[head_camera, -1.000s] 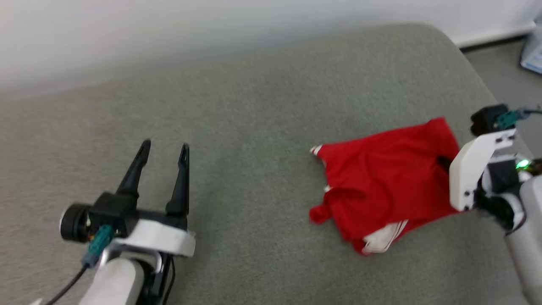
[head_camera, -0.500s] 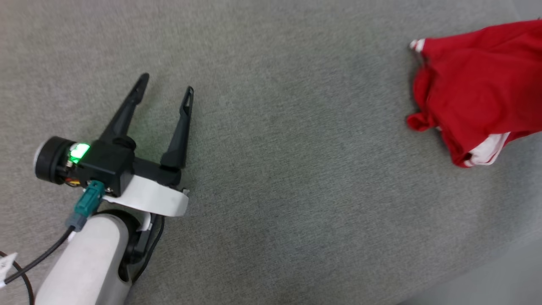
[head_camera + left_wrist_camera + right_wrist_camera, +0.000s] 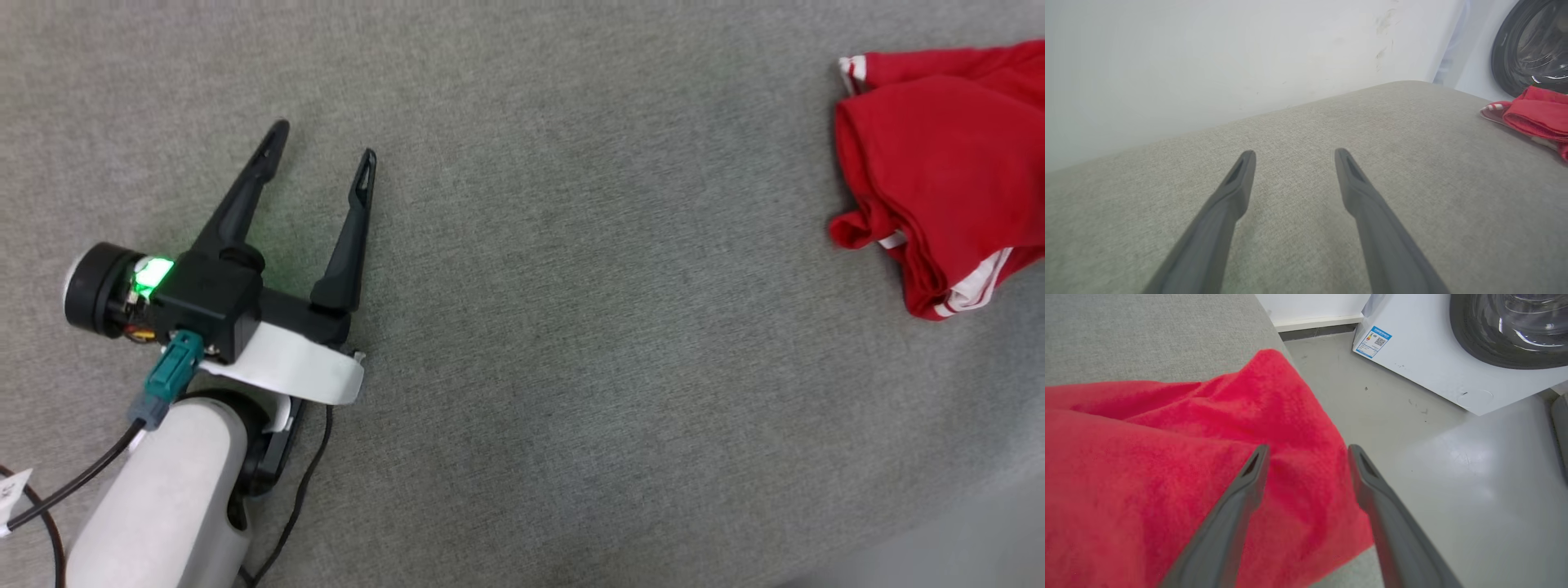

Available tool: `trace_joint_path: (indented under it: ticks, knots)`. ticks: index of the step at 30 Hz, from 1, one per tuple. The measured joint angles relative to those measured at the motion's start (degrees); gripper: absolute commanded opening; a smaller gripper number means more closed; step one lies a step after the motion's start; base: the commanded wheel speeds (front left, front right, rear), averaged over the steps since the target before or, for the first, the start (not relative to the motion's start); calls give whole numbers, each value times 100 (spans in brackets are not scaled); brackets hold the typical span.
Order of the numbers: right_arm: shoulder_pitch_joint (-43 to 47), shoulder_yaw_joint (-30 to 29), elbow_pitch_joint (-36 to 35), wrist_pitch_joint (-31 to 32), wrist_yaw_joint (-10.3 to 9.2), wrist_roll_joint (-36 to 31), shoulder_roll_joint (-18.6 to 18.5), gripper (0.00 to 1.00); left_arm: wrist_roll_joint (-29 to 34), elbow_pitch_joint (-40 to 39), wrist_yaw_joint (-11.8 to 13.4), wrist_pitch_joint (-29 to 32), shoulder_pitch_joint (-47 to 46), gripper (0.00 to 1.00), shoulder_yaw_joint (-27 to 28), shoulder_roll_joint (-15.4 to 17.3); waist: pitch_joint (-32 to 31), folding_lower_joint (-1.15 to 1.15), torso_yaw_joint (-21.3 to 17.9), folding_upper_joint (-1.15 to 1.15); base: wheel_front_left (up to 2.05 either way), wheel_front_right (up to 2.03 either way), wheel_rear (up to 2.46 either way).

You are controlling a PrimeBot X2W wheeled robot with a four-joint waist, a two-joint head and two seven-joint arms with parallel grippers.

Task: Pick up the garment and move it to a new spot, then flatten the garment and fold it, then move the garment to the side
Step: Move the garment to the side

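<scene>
— Red shirt [image 3: 939, 163]: where is it?
— Folded into a bundle at three o'clock on the grey cushion [image 3: 571, 286], by its edge.
— And the grippers?
— Left gripper [image 3: 324, 140] at nine o'clock, fingers spread, empty. Right gripper [image 3: 1308, 448] spread wide over the shirt's corner.
</scene>
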Motion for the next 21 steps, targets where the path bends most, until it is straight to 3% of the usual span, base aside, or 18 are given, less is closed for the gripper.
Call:
trace_joint_path:
  ticks: [8, 15, 21]
  knots:
    - [304, 25, -113, -434, 0, -604, -2, 100, -231, 290, 168, -285, 483, 100, 52, -156, -637, 0, -70, 0, 0, 0, 0]
    - [1441, 92, -856, -441, 0, -655, 520, 100, -442, 534, 279, -498, 970, 100, 29, -380, -1420, -1, -96, 0, 0, 0, 0]
    - [2632, 309, -1917, -310, 0, -381, 1094, 100, -621, 703, 377, -597, 1379, 100, 40, -531, -2062, -2, -11, 0, 0, 0, 0]
